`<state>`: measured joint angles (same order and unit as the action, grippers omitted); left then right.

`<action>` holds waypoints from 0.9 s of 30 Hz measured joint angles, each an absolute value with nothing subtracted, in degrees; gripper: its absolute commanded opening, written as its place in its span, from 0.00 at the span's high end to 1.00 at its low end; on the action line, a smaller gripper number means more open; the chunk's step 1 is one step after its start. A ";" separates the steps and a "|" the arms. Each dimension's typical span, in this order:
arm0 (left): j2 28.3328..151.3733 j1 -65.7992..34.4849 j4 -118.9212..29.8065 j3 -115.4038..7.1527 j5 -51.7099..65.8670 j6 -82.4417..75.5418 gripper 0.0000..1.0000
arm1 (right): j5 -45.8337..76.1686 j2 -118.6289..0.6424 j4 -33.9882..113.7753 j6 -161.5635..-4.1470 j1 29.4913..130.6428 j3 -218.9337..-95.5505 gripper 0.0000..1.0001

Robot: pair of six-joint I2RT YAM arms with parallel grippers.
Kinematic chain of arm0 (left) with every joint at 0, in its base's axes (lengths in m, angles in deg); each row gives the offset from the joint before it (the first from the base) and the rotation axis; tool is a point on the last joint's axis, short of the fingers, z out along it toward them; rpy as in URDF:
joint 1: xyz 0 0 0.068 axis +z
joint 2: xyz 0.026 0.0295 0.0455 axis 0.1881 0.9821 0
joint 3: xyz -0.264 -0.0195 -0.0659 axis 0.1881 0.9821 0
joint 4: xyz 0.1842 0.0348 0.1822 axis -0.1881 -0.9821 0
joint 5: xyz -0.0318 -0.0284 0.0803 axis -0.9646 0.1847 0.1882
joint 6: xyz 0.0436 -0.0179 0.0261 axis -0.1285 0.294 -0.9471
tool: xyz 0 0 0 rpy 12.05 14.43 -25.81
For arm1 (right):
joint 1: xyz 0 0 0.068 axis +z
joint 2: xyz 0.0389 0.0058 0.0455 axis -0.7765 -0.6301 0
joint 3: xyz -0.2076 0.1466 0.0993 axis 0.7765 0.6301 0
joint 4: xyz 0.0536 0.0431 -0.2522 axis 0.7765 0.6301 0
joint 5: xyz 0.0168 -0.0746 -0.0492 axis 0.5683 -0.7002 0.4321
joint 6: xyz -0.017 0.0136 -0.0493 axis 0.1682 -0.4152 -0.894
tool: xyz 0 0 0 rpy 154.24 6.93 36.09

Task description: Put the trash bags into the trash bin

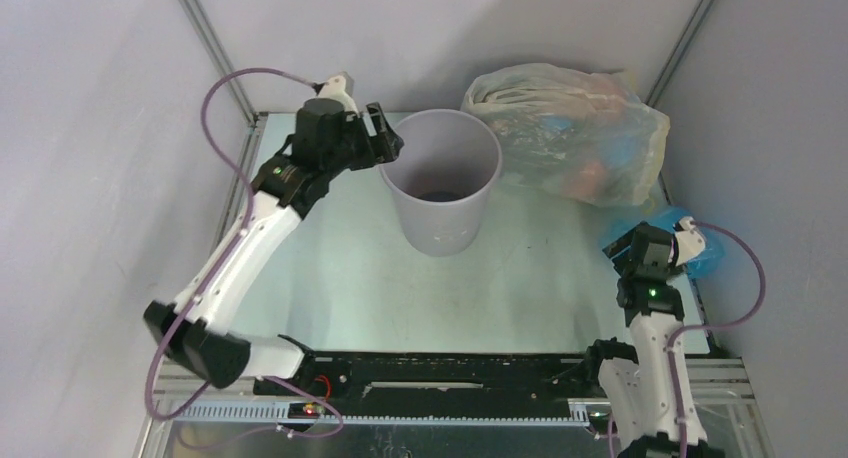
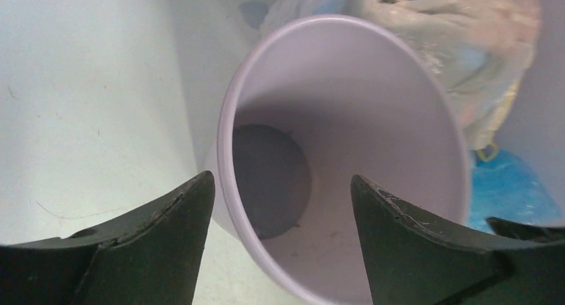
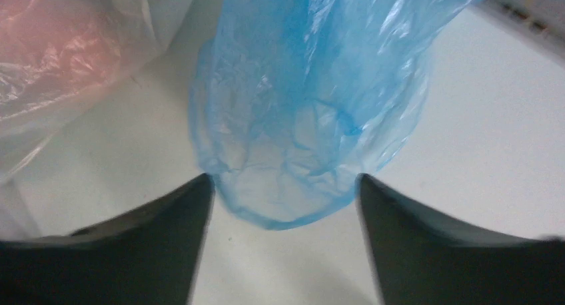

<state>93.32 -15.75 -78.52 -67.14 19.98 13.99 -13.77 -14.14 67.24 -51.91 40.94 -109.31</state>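
The pale lavender trash bin point(image 1: 441, 181) stands upright at mid-table, and in the left wrist view point(image 2: 373, 118) I see nothing inside it. My left gripper point(image 1: 392, 138) is open at the bin's left rim, its fingers straddling the rim point(image 2: 230, 185). The crinkly light-blue trash bag point(image 1: 703, 250) lies flat at the table's right edge, mostly hidden under my right wrist. In the right wrist view the bag point(image 3: 310, 105) has its near end between the fingertips of my open right gripper point(image 3: 285, 185), just above the table.
A large clear whitish bag point(image 1: 575, 133) stuffed with colourful items sits at the back right, close to the bin and the blue bag. It shows in the left wrist view point(image 2: 460, 45) and right wrist view point(image 3: 60, 58). Grey walls enclose the table.
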 measured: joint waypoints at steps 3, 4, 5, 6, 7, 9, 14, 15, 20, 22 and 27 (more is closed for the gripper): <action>87.33 -15.75 -78.69 -65.48 18.65 13.90 0.18 | -8.83 -20.72 65.62 -53.92 39.74 -110.82 1.00; 85.10 -15.75 -78.67 -64.74 17.95 13.83 0.18 | -7.57 -22.31 65.41 -54.80 39.61 -111.48 1.00; 82.76 -15.75 -78.74 -63.93 17.21 13.61 0.19 | -5.60 -23.87 65.30 -54.67 39.48 -112.42 1.00; 80.36 -15.75 -78.89 -62.99 16.29 13.29 0.19 | -3.94 -24.35 65.25 -55.10 39.48 -113.11 1.00; 78.45 -15.75 -78.98 -62.18 15.66 12.96 0.19 | -2.58 -24.28 65.23 -55.32 39.50 -113.62 1.00; 74.19 -15.75 -79.24 -59.97 14.04 12.61 0.19 | 2.14 -23.28 65.38 -55.74 39.74 -114.97 1.00; 63.55 -15.75 -79.33 -51.52 8.12 12.28 0.21 | 14.75 -18.91 68.09 -55.50 45.09 -120.81 1.00; 61.65 -15.75 -79.35 -49.70 6.78 12.26 0.21 | 17.07 -18.12 68.84 -55.26 47.43 -122.58 1.00; 54.98 -15.79 -79.61 -43.43 0.66 11.97 0.22 | 25.77 -16.22 72.38 -53.55 61.01 -133.92 1.00; 53.41 -16.14 -78.91 -41.66 -1.48 12.08 0.23 | 27.30 -16.17 74.59 -52.96 65.20 -139.50 1.00; 52.58 -19.13 -76.70 -38.40 -4.15 13.42 0.24 | 29.59 -16.11 80.57 -52.66 68.26 -152.48 1.00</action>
